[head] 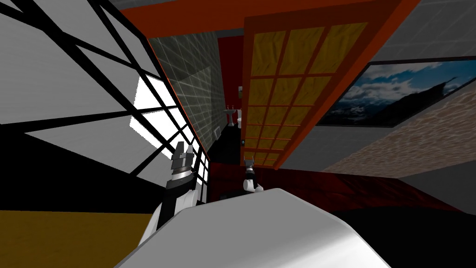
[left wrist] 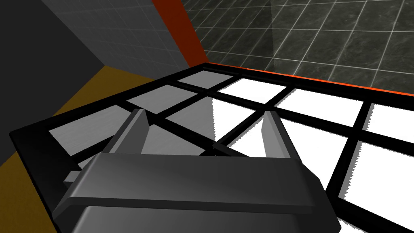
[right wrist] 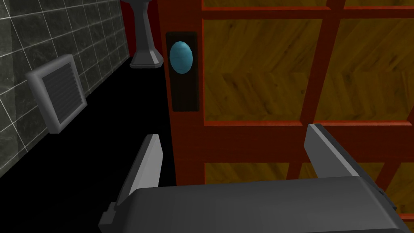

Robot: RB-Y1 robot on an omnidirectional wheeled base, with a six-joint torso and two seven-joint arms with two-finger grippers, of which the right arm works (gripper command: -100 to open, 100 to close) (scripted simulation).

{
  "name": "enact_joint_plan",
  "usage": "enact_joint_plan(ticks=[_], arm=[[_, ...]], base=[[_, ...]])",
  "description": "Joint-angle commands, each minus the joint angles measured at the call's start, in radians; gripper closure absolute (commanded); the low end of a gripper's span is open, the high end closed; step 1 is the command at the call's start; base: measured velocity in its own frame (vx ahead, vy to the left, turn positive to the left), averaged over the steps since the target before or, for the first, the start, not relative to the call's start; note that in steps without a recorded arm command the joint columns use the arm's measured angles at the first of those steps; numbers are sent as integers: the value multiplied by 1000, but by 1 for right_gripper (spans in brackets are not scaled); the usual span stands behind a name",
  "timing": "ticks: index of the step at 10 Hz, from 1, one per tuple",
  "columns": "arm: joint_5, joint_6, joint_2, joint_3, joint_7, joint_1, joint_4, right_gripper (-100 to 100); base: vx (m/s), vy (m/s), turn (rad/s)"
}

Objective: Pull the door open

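The door (head: pixel 288 88) has a red-orange frame and a grid of yellow wood-grain panes, and it stands partly ajar ahead of me. Its blue-green oval knob (right wrist: pixel 181 57) sits on a dark plate (right wrist: pixel 184 73) at the door's free edge (right wrist: pixel 186 137). My right gripper (right wrist: pixel 232 151) is open, close in front of the door and below the knob, with its fingers straddling the door's edge stile and touching nothing. In the head view the right gripper (head: pixel 249 162) hangs just under the knob (head: pixel 243 141). My left gripper (left wrist: pixel 204 131) is open and empty, held up by a black-barred door (left wrist: pixel 283 117).
Through the gap lies a dark tiled room with a white pedestal sink (head: pixel 230 114), a toilet (head: pixel 240 122) and a grey wall vent (right wrist: pixel 58 93). The black-barred door (head: pixel 153 107) runs along my left. A landscape picture (head: pixel 399 93) hangs right of the door. The floor (head: pixel 362 186) here is dark red.
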Motion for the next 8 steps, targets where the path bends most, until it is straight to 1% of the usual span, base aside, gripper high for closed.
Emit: enact_joint_plan(ticks=[1, 2, 3, 4, 8], arm=[[-13, -11, 7, 6, -20, -14, 34, -100], [-18, -14, 10, 9, -26, -17, 43, -100], [-31, -22, 18, 15, -42, -26, 69, -100], [-35, -24, 21, 17, -47, -29, 77, -100], [-63, -41, 40, 31, -80, -48, 131, -100]], base=[[160, 4, 29], [128, 4, 9], [168, 34, 9], [181, 41, 5], [202, 29, 4]])
